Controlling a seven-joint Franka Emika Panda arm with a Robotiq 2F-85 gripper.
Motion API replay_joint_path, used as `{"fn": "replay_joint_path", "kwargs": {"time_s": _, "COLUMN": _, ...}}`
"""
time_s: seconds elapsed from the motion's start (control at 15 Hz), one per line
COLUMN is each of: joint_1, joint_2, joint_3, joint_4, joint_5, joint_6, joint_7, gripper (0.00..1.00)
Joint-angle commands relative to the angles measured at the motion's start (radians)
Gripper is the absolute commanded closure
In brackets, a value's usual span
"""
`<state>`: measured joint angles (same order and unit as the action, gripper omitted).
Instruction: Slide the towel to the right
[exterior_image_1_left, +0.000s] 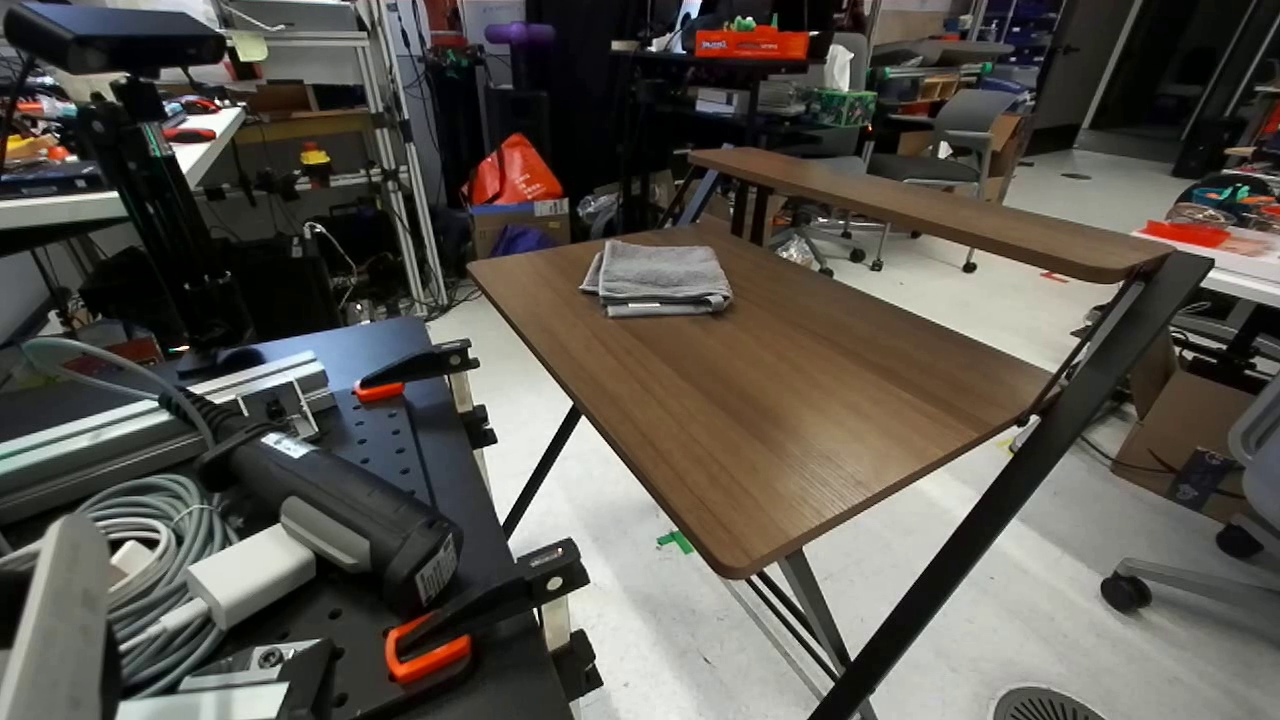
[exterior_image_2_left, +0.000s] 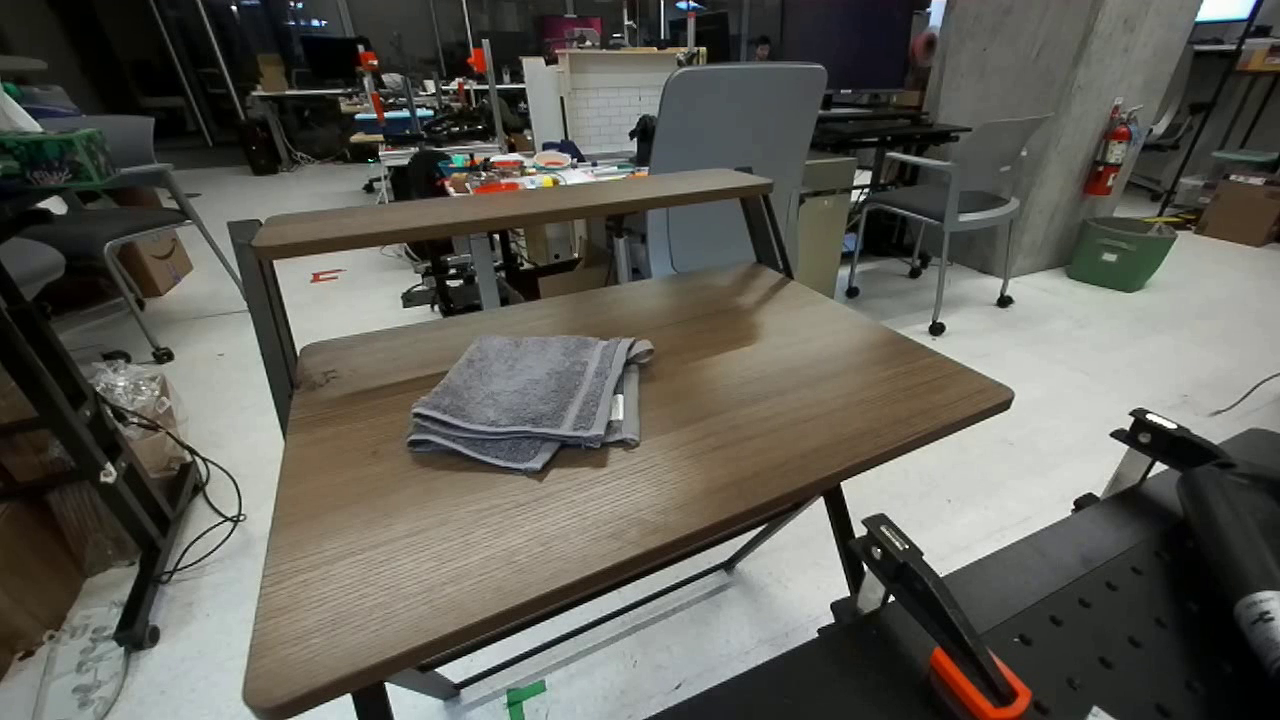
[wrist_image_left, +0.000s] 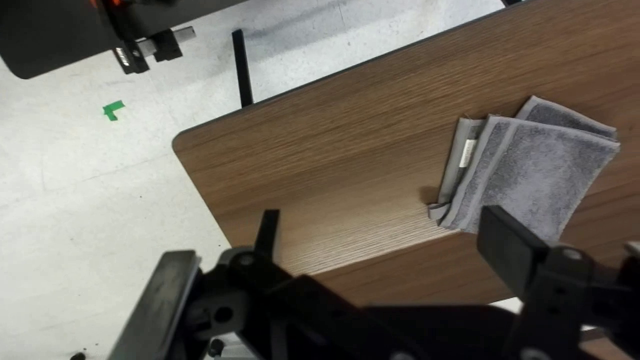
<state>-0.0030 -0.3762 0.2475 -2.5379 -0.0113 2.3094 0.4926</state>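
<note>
Saw pale floor (exterior_image_1_left: 620, 610), grey chairs (exterior_image_2_left: 985, 160), a brown tabletop (exterior_image_2_left: 790, 380); found the towel (wrist_image_left: 545, 165) folded on it, with labelled hem (wrist_image_left: 467, 152) leftward in wrist view; couldn't tell its long axis; saw gripper (wrist_image_left: 380, 215) spread wide

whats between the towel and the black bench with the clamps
In the wrist view, going from the towel to the black bench: brown tabletop, then pale floor with a table leg showing.

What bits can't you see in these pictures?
Underside of the towel: hidden against the tabletop, every view.
Writing on its label: too small, even in the wrist view.
Inside the orange bag: hidden by its sides, in an exterior view.
Top of the bright screen: cut off by an exterior view's top edge.
</note>
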Motion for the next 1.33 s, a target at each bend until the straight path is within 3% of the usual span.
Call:
{"fn": "replay_joint_path", "kwargs": {"time_s": 0.0, "joint_1": 0.015, "joint_2": 0.21, "joint_3": 0.033, "joint_4": 0.054, "joint_5": -0.019, "joint_6": 0.171, "joint_7": 0.084, "gripper": 0.0}}
{"fn": "replay_joint_path", "kwargs": {"time_s": 0.27, "joint_1": 0.058, "joint_2": 0.455, "joint_3": 0.023, "joint_4": 0.136, "joint_5": -0.065, "joint_6": 0.292, "joint_7": 0.151, "gripper": 0.0}}
{"fn": "replay_joint_path", "kwargs": {"time_s": 0.47, "joint_1": 0.125, "joint_2": 0.623, "joint_3": -0.027, "joint_4": 0.237, "joint_5": -0.08, "joint_6": 0.331, "joint_7": 0.184, "gripper": 0.0}}
{"fn": "replay_joint_path", "kwargs": {"time_s": 0.73, "joint_1": 0.222, "joint_2": 0.807, "joint_3": -0.097, "joint_4": 0.412, "joint_5": -0.038, "joint_6": 0.325, "joint_7": 0.197, "gripper": 0.0}}
{"fn": "replay_joint_path", "kwargs": {"time_s": 1.27, "joint_1": 0.338, "joint_2": 1.052, "joint_3": -0.179, "joint_4": 0.714, "joint_5": 0.033, "joint_6": 0.299, "joint_7": 0.209, "gripper": 0.0}}
